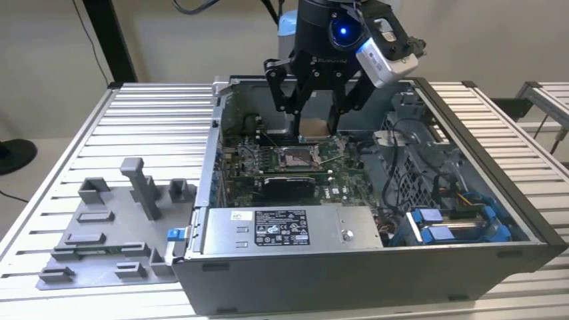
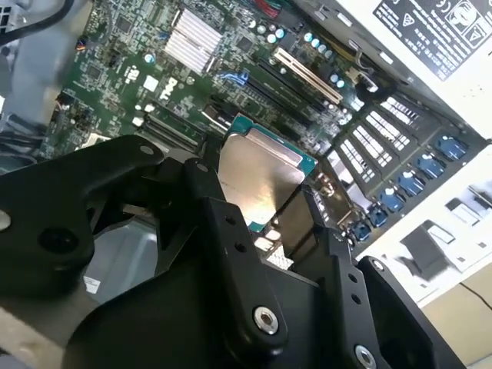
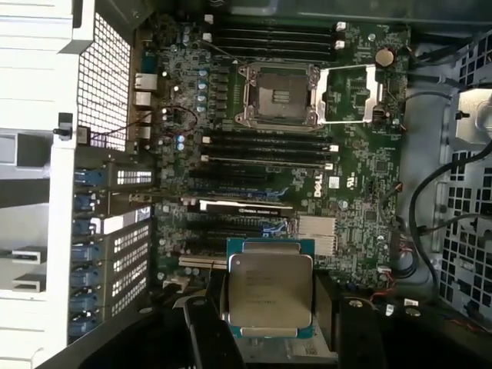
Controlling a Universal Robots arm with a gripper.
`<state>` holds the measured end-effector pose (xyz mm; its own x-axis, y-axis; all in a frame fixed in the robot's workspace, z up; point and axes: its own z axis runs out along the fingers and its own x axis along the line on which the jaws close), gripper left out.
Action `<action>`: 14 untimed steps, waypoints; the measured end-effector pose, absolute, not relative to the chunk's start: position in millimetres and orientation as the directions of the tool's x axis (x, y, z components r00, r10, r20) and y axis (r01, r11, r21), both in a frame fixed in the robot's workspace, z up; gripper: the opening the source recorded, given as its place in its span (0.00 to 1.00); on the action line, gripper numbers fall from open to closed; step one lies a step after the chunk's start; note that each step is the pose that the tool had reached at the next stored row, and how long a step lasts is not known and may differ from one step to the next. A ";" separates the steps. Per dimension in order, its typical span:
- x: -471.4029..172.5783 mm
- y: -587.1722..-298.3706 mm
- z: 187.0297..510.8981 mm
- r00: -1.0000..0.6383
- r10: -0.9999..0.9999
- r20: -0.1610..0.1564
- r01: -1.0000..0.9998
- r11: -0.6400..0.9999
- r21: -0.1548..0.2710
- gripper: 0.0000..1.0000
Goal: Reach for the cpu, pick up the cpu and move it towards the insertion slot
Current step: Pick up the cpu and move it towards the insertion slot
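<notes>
End effector (image 1: 318, 123) clamped on the cpu (image 3: 269, 290), fingers (image 2: 231, 231) pinching opposite edges so the silvery lid stays flat; carried inside the open computer case (image 1: 374, 267), above the green motherboard (image 3: 361, 192); held near but short of the insertion slot (image 3: 278, 94), its metal frame flipped open to receive the chip.

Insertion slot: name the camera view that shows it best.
The first wrist view: the insertion slot is seen face-on, open, dark centre and metal frame unobstructed, with the cpu in the gripper apart from it. The exterior view shows the slot smaller, below the gripper.
</notes>
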<state>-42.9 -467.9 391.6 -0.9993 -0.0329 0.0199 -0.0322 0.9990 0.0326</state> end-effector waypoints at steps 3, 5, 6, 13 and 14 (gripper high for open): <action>-41.4 -467.9 391.6 -0.999 -0.033 0.020 -0.032 0.999 0.033 0.00; -41.4 -467.8 391.6 -0.999 -0.033 0.020 -0.032 0.999 0.033 0.00; -41.3 -467.8 391.6 -0.999 -0.033 0.020 -0.032 0.999 0.033 0.00; -41.2 -467.8 391.6 -0.999 -0.033 0.020 -0.032 0.999 0.032 0.00; -41.1 -467.6 391.6 -0.999 -0.033 0.020 -0.032 0.999 0.033 0.00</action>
